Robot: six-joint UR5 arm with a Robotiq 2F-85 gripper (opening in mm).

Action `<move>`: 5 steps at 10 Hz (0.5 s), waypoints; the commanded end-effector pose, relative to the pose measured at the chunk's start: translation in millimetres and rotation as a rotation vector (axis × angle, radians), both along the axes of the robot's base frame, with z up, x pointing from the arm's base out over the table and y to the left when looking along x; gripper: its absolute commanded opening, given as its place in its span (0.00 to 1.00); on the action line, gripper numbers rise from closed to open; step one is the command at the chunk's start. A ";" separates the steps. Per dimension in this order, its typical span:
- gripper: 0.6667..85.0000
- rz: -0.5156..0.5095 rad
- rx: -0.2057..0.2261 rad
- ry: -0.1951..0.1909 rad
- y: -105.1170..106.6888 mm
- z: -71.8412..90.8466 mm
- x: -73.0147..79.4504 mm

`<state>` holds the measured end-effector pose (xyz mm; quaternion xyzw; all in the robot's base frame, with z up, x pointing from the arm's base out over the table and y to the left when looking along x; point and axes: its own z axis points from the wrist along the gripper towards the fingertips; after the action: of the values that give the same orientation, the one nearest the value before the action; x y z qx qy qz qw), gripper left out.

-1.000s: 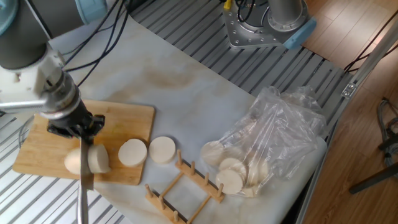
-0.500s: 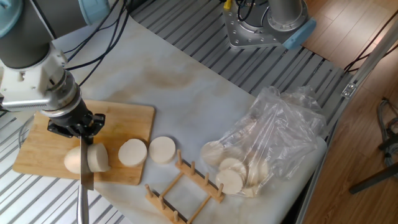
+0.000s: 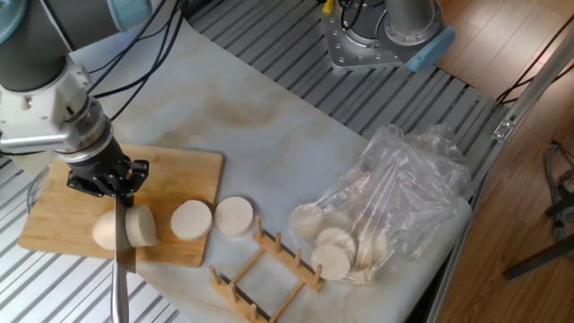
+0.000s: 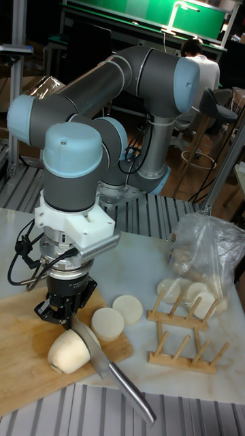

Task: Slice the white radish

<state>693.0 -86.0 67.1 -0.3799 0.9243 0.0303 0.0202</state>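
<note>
White radish (image 3: pixel 115 230) on cutting board (image 3: pixel 184 170) — slices (image 3: pixel 213 218) beside.

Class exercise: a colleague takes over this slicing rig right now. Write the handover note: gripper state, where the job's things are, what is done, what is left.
Gripper: shut on the metal knife, blade pointing down, set into the radish.
Thick cream-white radish cylinder: lying on the wooden cutting board, the blade through it near its cut end.
Done: two round radish discs, one at the board's edge, the other on the white table beside it.
Also there: a wooden rack and a clear plastic bag of pale slices.
Left: finish this cut, then slice the remaining stub.
</note>
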 end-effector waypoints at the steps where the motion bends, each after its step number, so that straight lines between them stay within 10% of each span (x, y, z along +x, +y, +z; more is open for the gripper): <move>1: 0.01 -0.034 0.001 -0.006 13.4 -6.9 0.2; 5: 0.01 0.008 -0.009 0.006 -5.8 3.9 -0.4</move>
<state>693.3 -83.4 64.9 -0.3764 0.9260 0.0237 0.0161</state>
